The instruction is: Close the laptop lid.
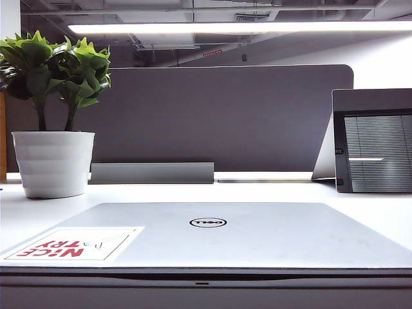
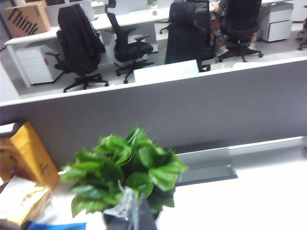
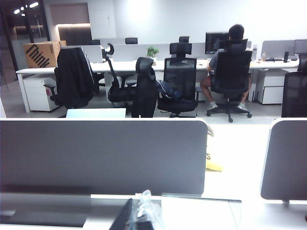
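The laptop lid (image 1: 257, 235) looks like smooth, matt silver metal — its round logo (image 1: 208, 223) glossy black. The sticker (image 1: 74, 244) is paper. The plant pot (image 1: 53, 163) is ribbed, matt white; the bench (image 1: 373, 209) smooth white.

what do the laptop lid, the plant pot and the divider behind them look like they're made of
The silver-grey Dell laptop lid, lying shut, looks like matte brushed metal or metal-look plastic: even, soft sheen, no sharp reflections. The white ribbed plant pot seems glazed ceramic or smooth plastic, faintly glossy. The grey desk divider looks fabric-covered, flat and unreflective. Neither the left claw nor the right claw is clearly in view.
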